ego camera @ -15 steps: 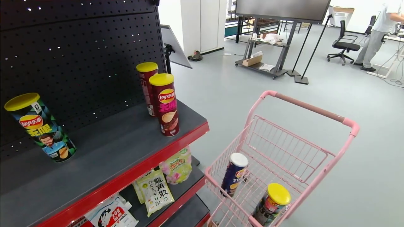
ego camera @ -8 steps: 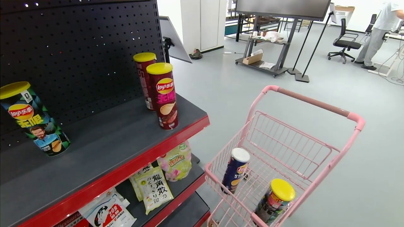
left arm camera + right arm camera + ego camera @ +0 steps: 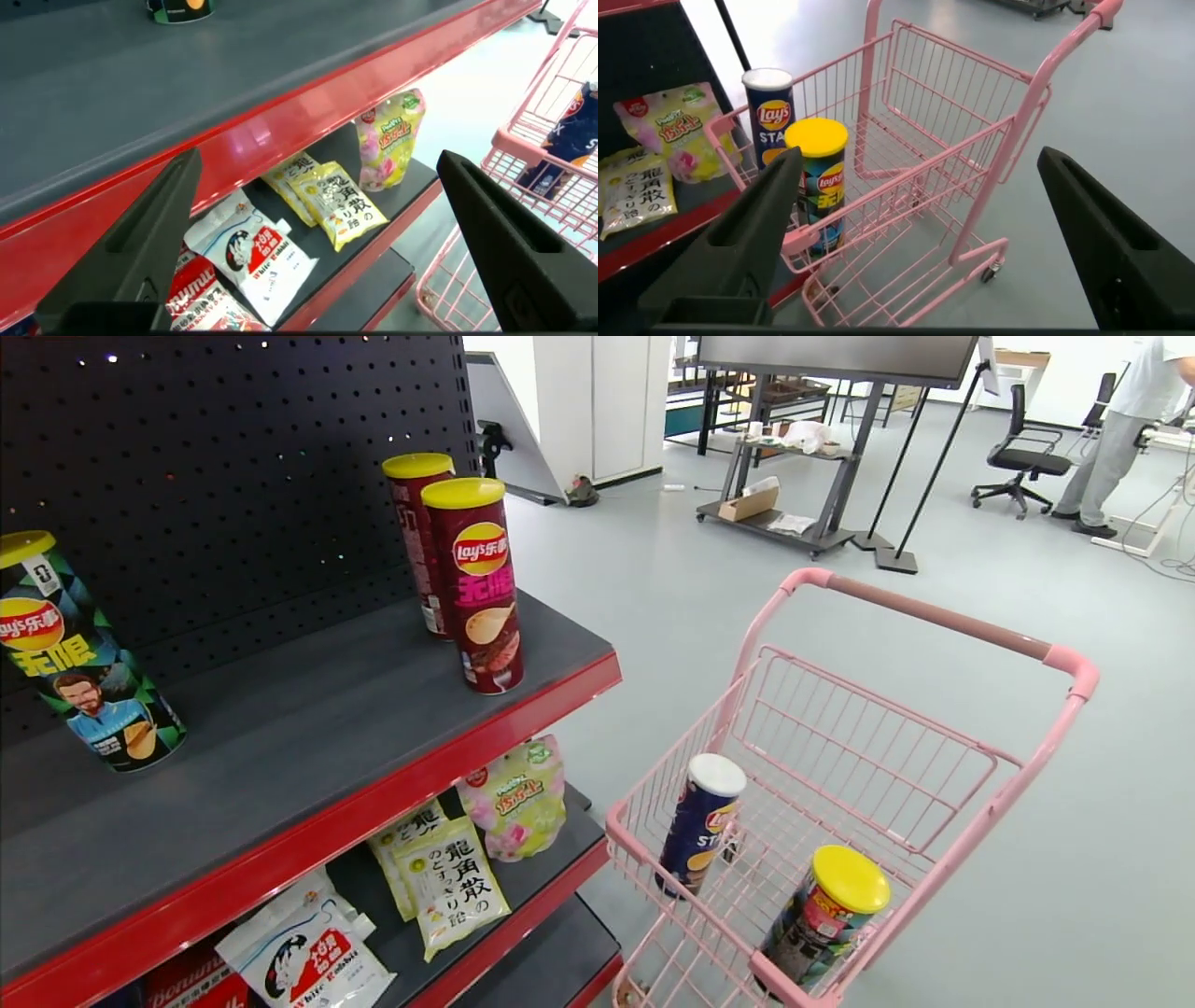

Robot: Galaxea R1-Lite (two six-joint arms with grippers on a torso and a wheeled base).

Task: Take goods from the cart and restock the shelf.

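**Both grippers empty, cans in cart**

The left gripper [image 3: 318,157] and right gripper [image 3: 920,154] hang with fingers spread wide, holding nothing. A blue can [image 3: 700,826] and a yellow-lidded can [image 3: 826,919] stand inside the pink cart [image 3: 934,611]. The shelf [image 3: 373,709] is just beside the cart.

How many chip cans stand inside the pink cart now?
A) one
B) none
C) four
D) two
D: a blue can with a white lid and a can with a yellow lid both stand inside the pink cart.
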